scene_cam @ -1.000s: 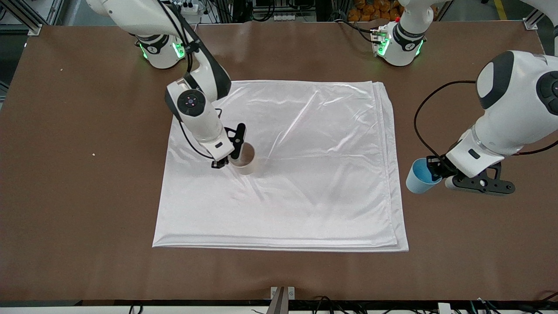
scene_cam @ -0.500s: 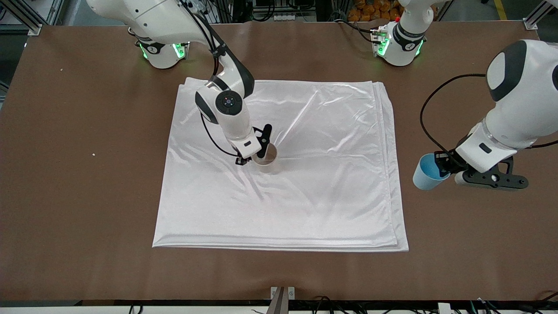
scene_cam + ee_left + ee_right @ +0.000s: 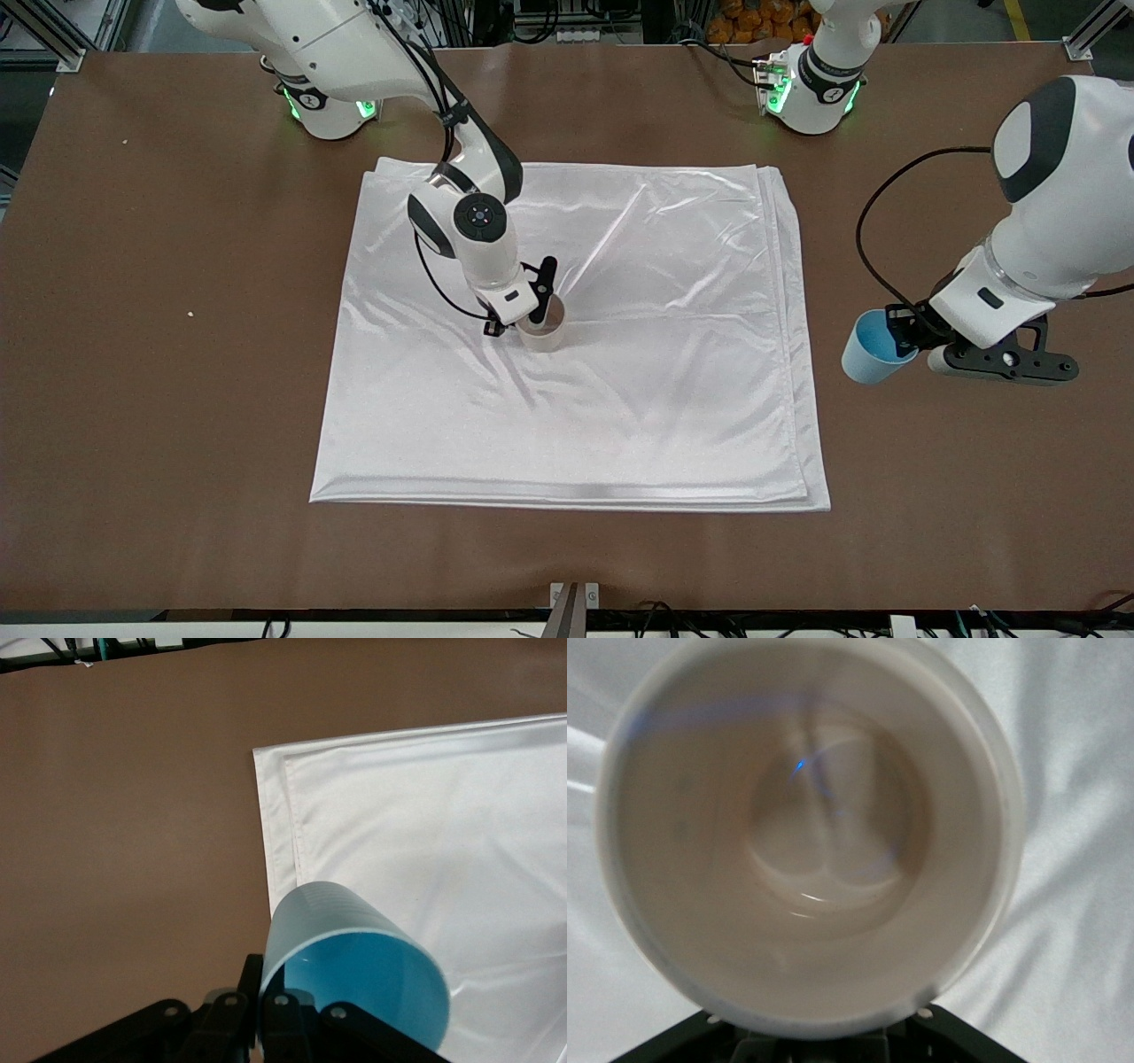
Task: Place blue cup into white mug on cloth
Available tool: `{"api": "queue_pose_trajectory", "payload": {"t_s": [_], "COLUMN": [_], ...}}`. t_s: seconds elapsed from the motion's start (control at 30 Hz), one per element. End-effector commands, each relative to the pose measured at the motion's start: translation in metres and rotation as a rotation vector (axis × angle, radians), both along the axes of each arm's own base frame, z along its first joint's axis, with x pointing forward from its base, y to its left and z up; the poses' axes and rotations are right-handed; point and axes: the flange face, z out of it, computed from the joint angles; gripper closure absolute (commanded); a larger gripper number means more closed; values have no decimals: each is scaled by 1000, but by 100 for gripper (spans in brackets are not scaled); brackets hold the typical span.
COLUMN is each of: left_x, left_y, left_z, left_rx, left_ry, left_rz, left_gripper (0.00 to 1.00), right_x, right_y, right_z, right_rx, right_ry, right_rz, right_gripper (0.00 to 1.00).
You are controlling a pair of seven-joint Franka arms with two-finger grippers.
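Observation:
The white mug [image 3: 541, 334] stands upright at the middle of the cloth [image 3: 664, 372], and I cannot tell whether it touches the fabric. My right gripper [image 3: 534, 312] is shut on its rim. In the right wrist view the mug [image 3: 806, 833] fills the frame, empty, with my right gripper [image 3: 824, 1041] at its rim and the cloth [image 3: 1085, 771] around it. My left gripper [image 3: 893, 339] is shut on the blue cup [image 3: 866, 356] and holds it tilted over bare table beside the cloth's edge at the left arm's end. In the left wrist view my left gripper [image 3: 263, 997] pinches the blue cup's [image 3: 354, 983] rim, with the cloth's corner [image 3: 443, 815] below.
The brown table [image 3: 177, 443] surrounds the cloth. Both arm bases [image 3: 328, 106] [image 3: 811, 93] stand along the table edge farthest from the front camera. A small metal bracket [image 3: 573, 595] sits at the table edge nearest that camera. A tiny crumb [image 3: 189, 313] lies toward the right arm's end.
My right gripper has carried the white mug across the cloth toward its middle. My left gripper has drifted slightly away from the cloth with the blue cup in it.

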Motion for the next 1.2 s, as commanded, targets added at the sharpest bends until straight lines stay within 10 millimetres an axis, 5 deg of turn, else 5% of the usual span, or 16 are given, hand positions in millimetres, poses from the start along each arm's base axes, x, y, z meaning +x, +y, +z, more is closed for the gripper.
{"api": "queue_pose_trajectory", "payload": {"t_s": [0.0, 0.17, 0.4, 0.57, 0.7, 0.8, 0.93, 1.17], "left_x": [-2, -3, -3, -4, -5, -9, -16, -37], "left_y": [-3, -11, -12, -15, -17, -32, -52, -119], "left_z": [3, 0, -4, -4, -3, -4, -6, -9], "left_rx": [19, 17, 18, 18, 18, 12, 16, 5], "left_ry": [3, 9, 16, 16, 16, 20, 39, 51], "left_rz": [-14, -18, -21, -24, -25, -44, -37, 30], "left_gripper": [100, 100, 100, 100, 100, 100, 100, 100], "right_x": [-8, -9, -7, 0, 9, 26, 31, 47], "right_y": [23, 23, 22, 17, 12, -7, -20, -42], "right_z": [1, 0, 1, 5, 15, 39, 72, 128], "right_rx": [-12, -13, -13, -19, -9, -4, -40, -54], "right_ry": [-16, -15, -18, -30, -44, -74, -49, -62], "right_rz": [28, 31, 34, 66, 48, 28, 12, -10], "right_gripper": [82, 79, 62, 42, 12, 0, 0, 0]}}
